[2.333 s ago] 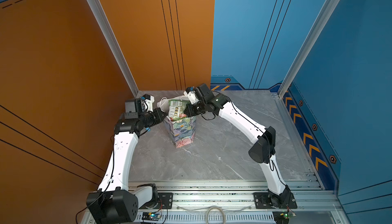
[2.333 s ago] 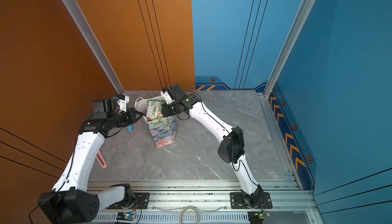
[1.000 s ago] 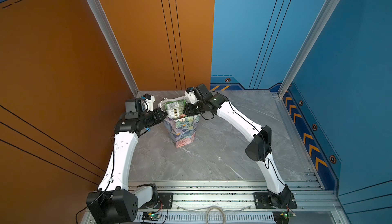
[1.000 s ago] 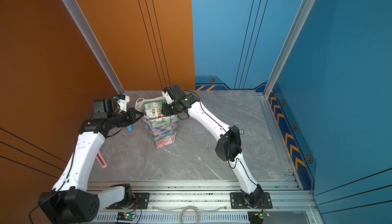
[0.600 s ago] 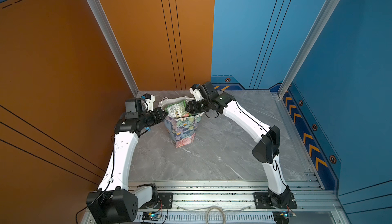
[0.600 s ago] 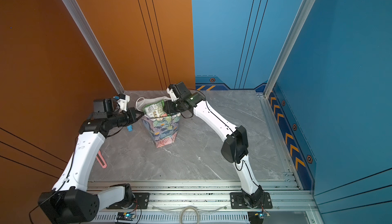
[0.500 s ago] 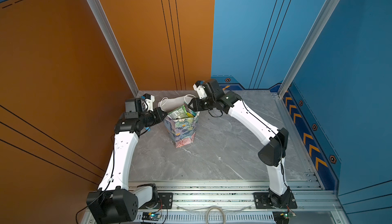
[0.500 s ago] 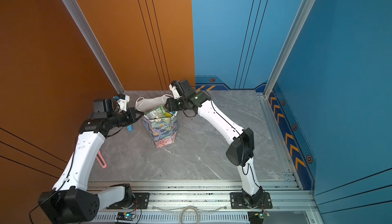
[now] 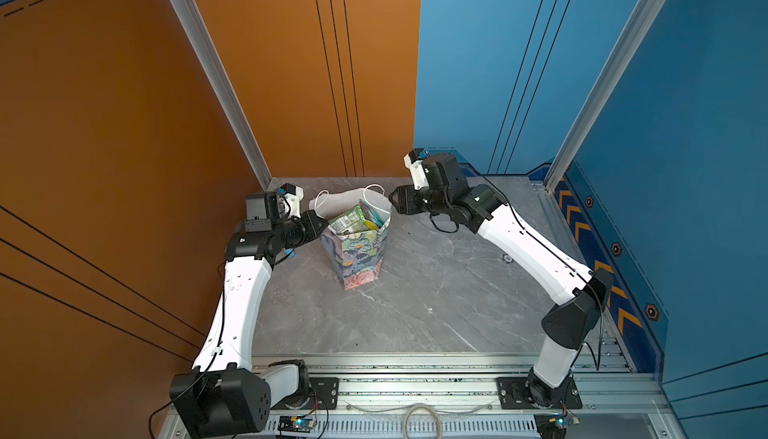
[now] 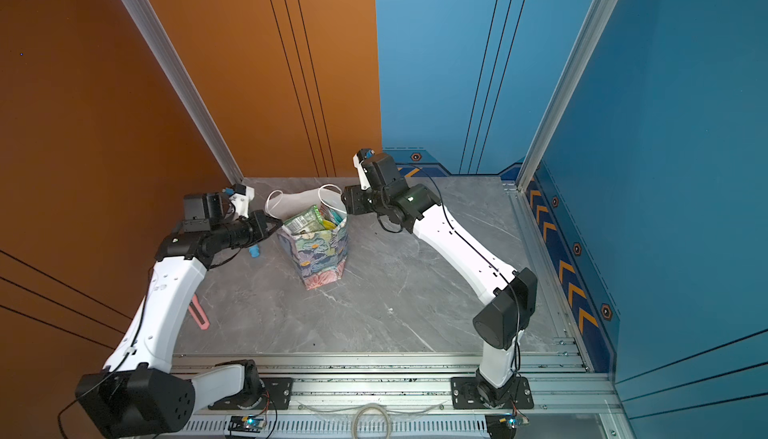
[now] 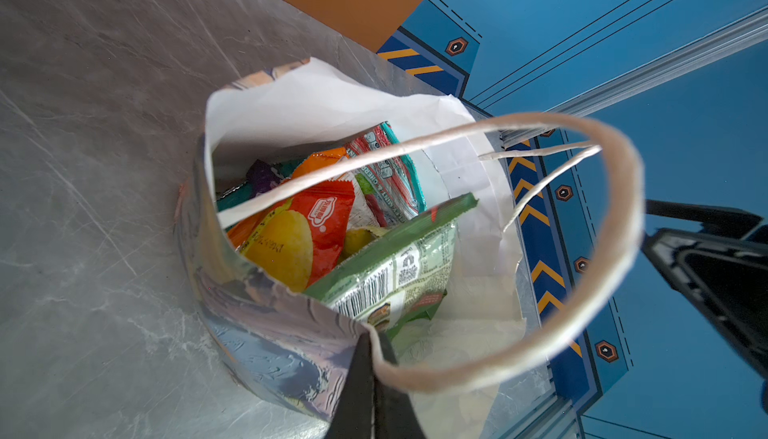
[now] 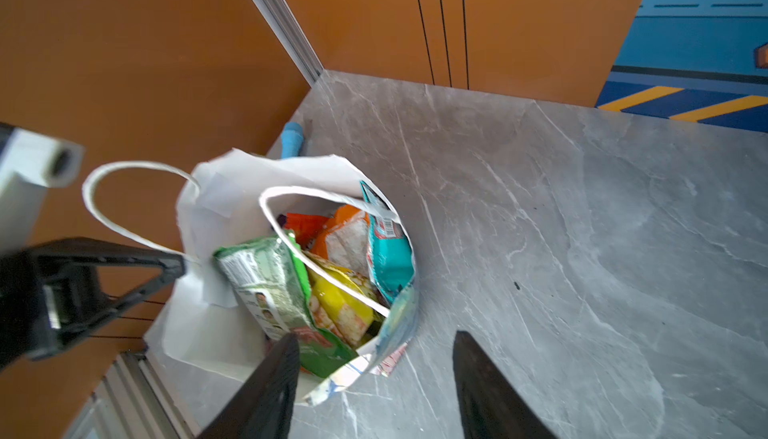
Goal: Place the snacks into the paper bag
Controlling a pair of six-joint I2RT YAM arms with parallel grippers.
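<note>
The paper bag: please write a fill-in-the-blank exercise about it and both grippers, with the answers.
1. The snacks lie ___ the paper bag.
2. The left gripper is shut on the rim of the ___.
3. The right gripper is ___, holding nothing.
4. The packet nearest the left gripper is ___.
Answers: inside; bag; open; green.

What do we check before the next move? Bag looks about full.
1. Grip: left end effector pinches the bag rim: ok.
2. Right end effector open and empty: ok.
3. Bag standing upright: ok.
4. Green packet fully inside: ok, it lies below the rim.
5. Handle clear of the opening: not ok, one cord lies across it.
6. Table free of strays: not ok, a blue object and a pink one lie on it.
</note>
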